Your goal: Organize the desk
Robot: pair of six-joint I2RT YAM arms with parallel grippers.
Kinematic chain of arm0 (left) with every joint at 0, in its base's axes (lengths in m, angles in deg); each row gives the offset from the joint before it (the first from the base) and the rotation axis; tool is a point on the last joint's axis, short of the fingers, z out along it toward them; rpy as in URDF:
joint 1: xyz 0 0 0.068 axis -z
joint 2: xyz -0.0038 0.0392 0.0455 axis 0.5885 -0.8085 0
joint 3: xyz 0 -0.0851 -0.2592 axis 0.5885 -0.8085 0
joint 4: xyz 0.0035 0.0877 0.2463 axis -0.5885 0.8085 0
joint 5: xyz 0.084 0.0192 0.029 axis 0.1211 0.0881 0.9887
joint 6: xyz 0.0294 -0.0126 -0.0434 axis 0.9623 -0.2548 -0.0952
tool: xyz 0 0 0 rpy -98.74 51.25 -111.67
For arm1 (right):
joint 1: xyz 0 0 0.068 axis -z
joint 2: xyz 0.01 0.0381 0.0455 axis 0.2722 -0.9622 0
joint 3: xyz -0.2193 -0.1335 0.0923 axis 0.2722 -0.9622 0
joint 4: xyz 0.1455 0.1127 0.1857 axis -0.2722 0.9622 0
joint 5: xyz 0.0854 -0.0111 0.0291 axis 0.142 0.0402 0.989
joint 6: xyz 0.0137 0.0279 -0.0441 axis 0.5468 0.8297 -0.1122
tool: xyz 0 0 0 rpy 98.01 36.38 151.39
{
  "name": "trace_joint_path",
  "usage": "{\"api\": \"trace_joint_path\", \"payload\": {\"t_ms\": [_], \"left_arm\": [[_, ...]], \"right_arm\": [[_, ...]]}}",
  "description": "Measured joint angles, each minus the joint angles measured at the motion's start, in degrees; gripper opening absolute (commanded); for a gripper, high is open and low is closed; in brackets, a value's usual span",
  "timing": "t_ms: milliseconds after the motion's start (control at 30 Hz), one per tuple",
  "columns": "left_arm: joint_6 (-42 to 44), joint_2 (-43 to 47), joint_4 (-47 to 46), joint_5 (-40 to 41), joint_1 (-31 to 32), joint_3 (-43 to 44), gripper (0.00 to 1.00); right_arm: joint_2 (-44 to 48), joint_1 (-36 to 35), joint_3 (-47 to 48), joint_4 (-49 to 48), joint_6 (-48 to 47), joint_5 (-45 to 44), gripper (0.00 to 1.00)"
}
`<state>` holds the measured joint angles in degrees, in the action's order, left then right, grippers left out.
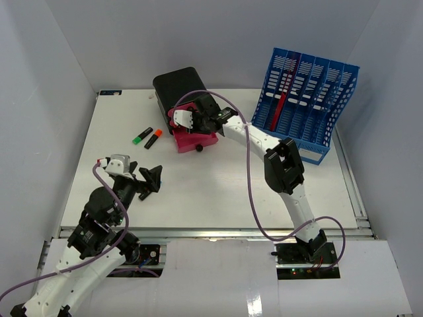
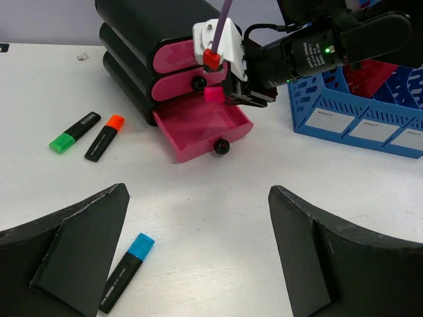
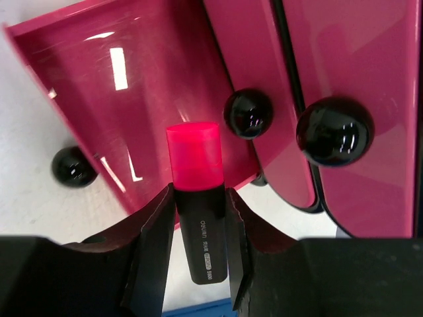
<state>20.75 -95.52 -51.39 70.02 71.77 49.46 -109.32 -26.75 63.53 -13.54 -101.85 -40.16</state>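
Observation:
The white desk (image 1: 218, 185) holds a black drawer unit with pink fronts (image 1: 177, 86); its bottom drawer (image 2: 192, 132) is pulled open and looks empty. My right gripper (image 3: 198, 195) is shut on a pink-capped black highlighter (image 3: 196, 218), held cap-first just above the open drawer (image 3: 125, 92); the pink cap also shows in the left wrist view (image 2: 213, 94). My left gripper (image 2: 198, 191) is open and empty, high over the desk at the front left (image 1: 151, 179). A blue-capped highlighter (image 2: 125, 272) lies below its left finger.
A green highlighter (image 1: 141, 135) and an orange highlighter (image 1: 153, 139) lie side by side left of the drawer unit. A blue slotted file rack (image 1: 307, 105) stands at the back right. Pale grey walls enclose the desk; a metal rail (image 1: 211, 232) runs along its front.

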Motion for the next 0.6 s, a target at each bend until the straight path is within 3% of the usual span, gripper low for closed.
{"api": "trace_joint_path", "payload": {"t_ms": [300,600], "left_arm": [[0.02,-1.99,0.00,-0.43,0.00,0.00,0.98],[0.02,-3.72,-0.04,-1.69,0.00,-0.02,0.98]], "right_arm": [[-4.93,-0.09,1.06,-3.41,0.45,0.14,0.69],[-1.02,0.20,-2.93,-3.47,5.29,6.29,0.70]]}}
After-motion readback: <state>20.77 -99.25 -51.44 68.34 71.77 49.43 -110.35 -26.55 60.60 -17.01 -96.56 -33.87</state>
